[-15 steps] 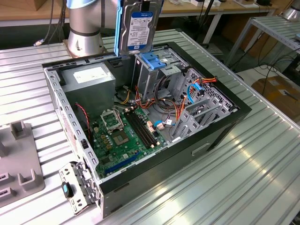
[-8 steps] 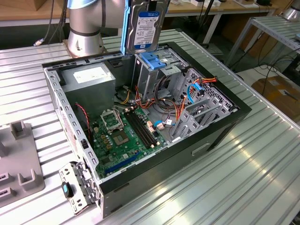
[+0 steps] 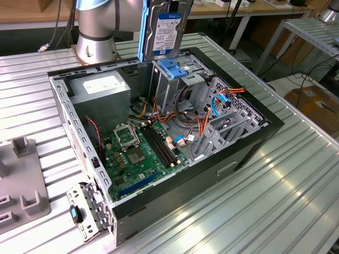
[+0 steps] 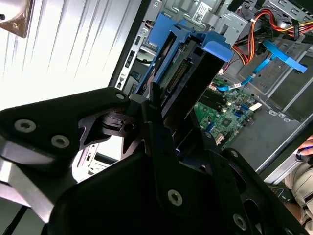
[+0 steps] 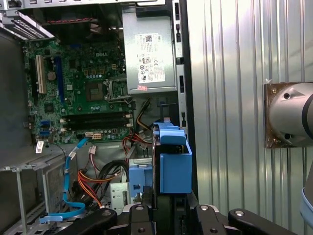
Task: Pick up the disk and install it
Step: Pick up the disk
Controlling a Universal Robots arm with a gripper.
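The disk (image 3: 164,26) hangs upright over the open computer case (image 3: 249,143). It has a dark body, a white-and-blue label and blue side rails. Its lower edge sits just above the metal drive cage (image 3: 175,87), which has a blue latch (image 3: 172,67) on top. In the second wrist view my gripper (image 4: 176,127) is shut on the disk (image 4: 183,73), and black fingers (image 4: 154,122) clamp its two faces. The first wrist view shows the disk (image 5: 173,166) edge-on, with its blue rail over the cage, and the gripper (image 5: 166,218) at the bottom of the picture.
Inside the case lie the green motherboard (image 3: 140,148), the grey power-supply box (image 3: 100,87), and orange and blue cables (image 3: 217,103) beside the cage. The arm's base (image 3: 95,32) stands behind the case. A grey fixture (image 3: 21,180) sits at the exterior view's left.
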